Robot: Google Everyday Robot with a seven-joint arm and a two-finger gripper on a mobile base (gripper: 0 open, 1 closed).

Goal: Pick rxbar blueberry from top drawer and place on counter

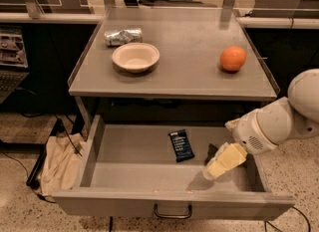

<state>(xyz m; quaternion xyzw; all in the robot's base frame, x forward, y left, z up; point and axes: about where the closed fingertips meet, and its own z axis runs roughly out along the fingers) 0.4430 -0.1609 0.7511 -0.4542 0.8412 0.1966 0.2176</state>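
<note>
The rxbar blueberry [181, 145] is a small dark navy bar with white lettering, lying flat on the floor of the open top drawer [124, 164], near the middle. My gripper [215, 164] hangs over the right part of the drawer, a little right of and nearer than the bar, not touching it. The white arm reaches in from the right edge. The counter [184, 52] stands above the drawer.
On the counter sit a cream bowl [135, 57], a crumpled silver foil packet [122, 36] behind it, and an orange [233, 58] at the right. The drawer's dark pull handle [172, 212] faces front. A beige cloth bag [57, 161] lies on the floor at left.
</note>
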